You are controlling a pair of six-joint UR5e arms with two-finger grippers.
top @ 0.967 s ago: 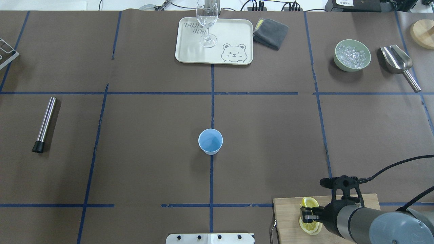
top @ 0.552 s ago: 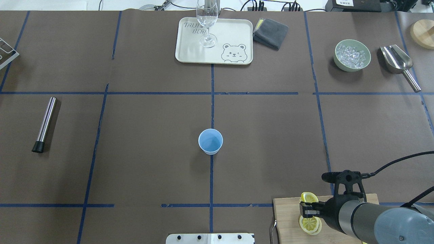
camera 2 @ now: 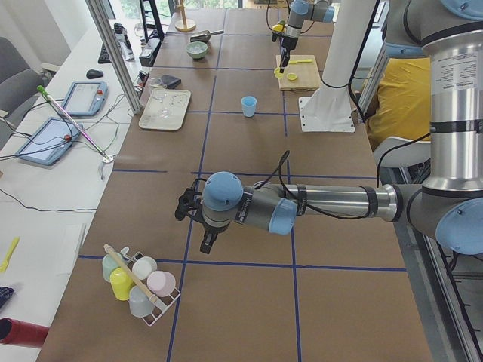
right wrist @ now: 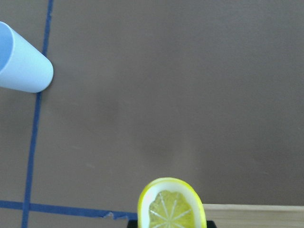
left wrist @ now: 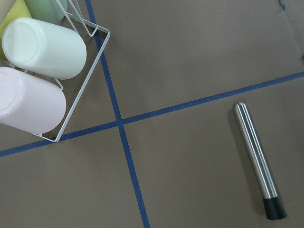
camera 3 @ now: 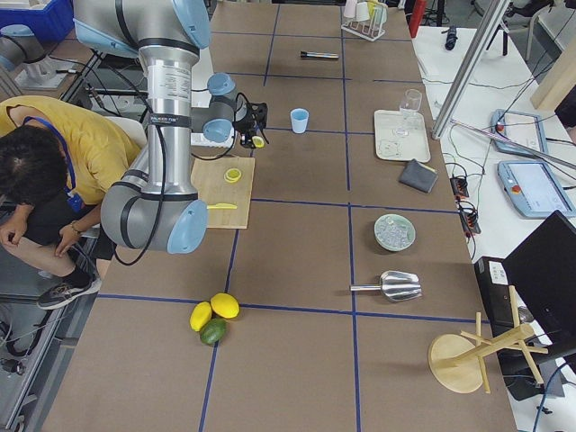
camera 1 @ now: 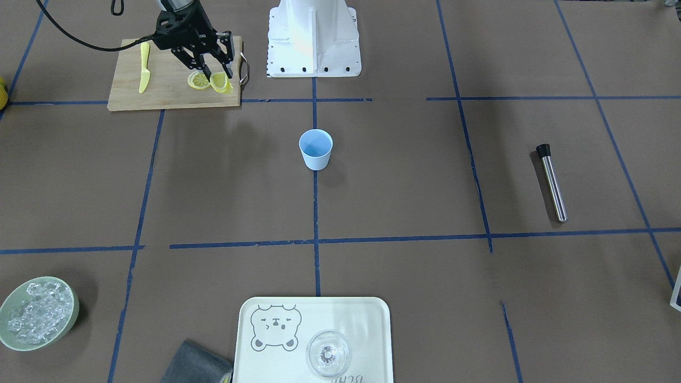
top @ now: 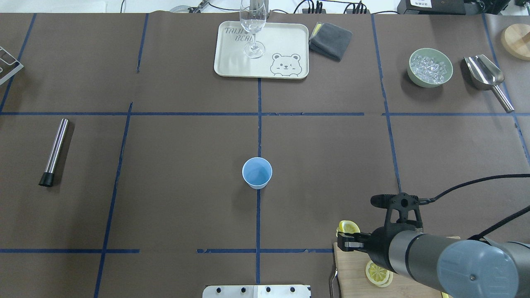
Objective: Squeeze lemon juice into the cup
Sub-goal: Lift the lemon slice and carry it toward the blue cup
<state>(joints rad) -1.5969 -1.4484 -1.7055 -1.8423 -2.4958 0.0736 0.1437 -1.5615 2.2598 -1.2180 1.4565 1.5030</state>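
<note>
We read this as the carry step, with the squeeze itself not yet begun. The right end effector (top: 347, 238) is about half open on the lemon (top: 349, 227), pinching the thin slice so that it stands on edge, its pale segmented face turned towards the right wrist camera. The slice appears to be held clear of the cutting board (top: 352, 265), just past that board's far left corner, while a second slice (top: 377, 273) lies flat on the board near the arm. The cup (top: 257, 173) stands upright and open-mouthed on a blue tape line at the middle of the surface (top: 174, 198), to the left of the lemon, farther out and well apart from it. The next move, as we judge it, calls for travel left and away from the robot until the slice hangs squarely over the cup's mouth, then a firmer pinch so the juice falls inside. The slice is thin and gripped only at its edges, so it could slip or fold. The left end effector (camera 2: 205, 240) shows only in a side view, and we cannot tell how it is set.
</note>
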